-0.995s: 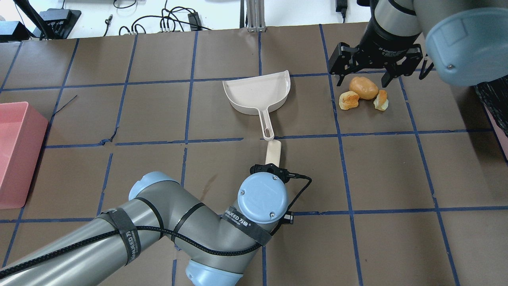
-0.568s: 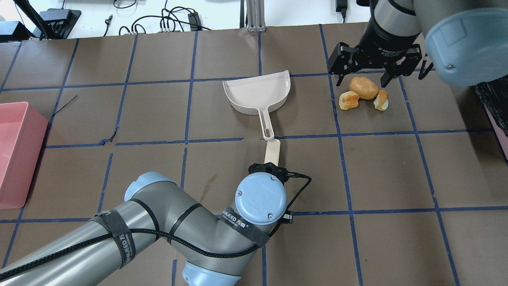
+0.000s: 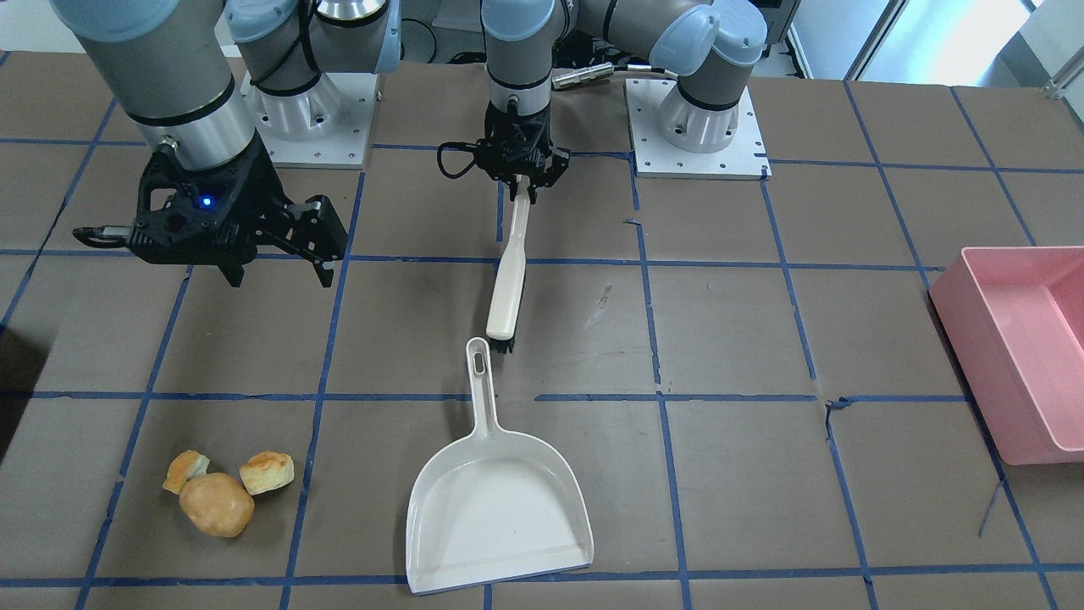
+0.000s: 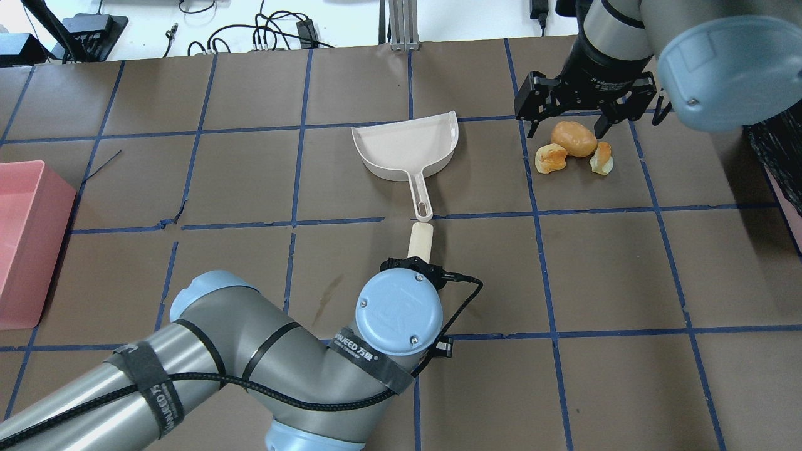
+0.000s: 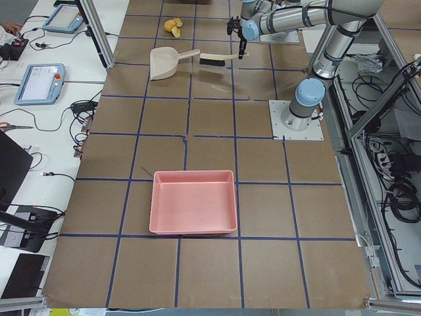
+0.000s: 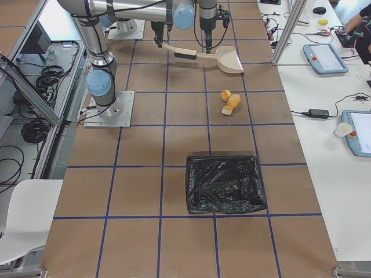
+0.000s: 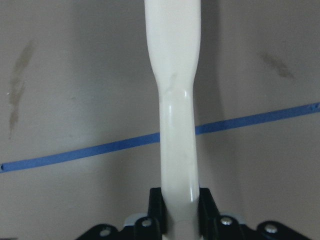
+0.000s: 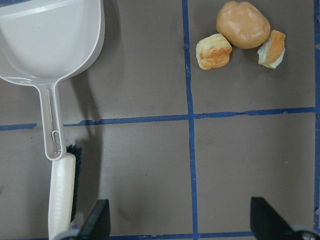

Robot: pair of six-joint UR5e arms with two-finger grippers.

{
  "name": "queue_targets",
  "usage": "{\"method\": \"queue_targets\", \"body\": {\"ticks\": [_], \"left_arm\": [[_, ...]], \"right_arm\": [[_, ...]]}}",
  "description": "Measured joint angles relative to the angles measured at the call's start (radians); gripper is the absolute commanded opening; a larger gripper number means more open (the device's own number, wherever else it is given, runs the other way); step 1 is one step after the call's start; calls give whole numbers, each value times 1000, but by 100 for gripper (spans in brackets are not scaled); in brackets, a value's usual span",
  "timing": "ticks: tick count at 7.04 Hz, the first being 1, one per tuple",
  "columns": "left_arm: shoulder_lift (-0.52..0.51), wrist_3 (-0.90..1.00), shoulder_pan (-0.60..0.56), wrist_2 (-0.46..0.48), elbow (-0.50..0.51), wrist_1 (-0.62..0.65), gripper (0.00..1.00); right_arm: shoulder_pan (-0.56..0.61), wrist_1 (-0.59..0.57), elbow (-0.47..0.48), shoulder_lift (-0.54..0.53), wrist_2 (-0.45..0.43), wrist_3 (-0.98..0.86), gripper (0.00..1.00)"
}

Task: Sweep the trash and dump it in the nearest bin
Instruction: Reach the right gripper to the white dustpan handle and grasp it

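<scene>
nearest the robot, the left gripper (image 3: 522, 191) is clamped on the handle end of one brush (image 4: 420, 241). the brush's long axis runs away from the robot, and its bristled head stops just short of the handle tip of the one dustpan (image 4: 407, 147). the dustpan is laid handle toward the robot, mouth away. near its right side three trash pieces are clustered: one round lump (image 4: 573, 138) and two tan chunks (image 4: 551, 158). the right gripper (image 3: 281, 273) is held raised by them, spread wide and empty. since a second ago the brush has been drawn slightly back and leftward. one pink bin (image 4: 25, 241) is set well left of the dustpan, one black-lined bin (image 6: 225, 183) well right.
</scene>
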Motion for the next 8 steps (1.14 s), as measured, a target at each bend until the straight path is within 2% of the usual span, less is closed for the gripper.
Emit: {"method": "queue_targets", "body": {"ticks": [3,5,7,8], "left_arm": [[137,111,122,-8,-69,-74,3],[165,218,234,-8,-81,-77,3],[177,325,324,-10,-73,-77,3],[180,353,358,-20,-66,-78,3]], "right_arm": [[49,-344,207,-9,26,-3,95],[135,-483,253,28,22,47,96],[228,-672,267,136,0,83,96],[278,-720,269,187,-42,91,96]]}}
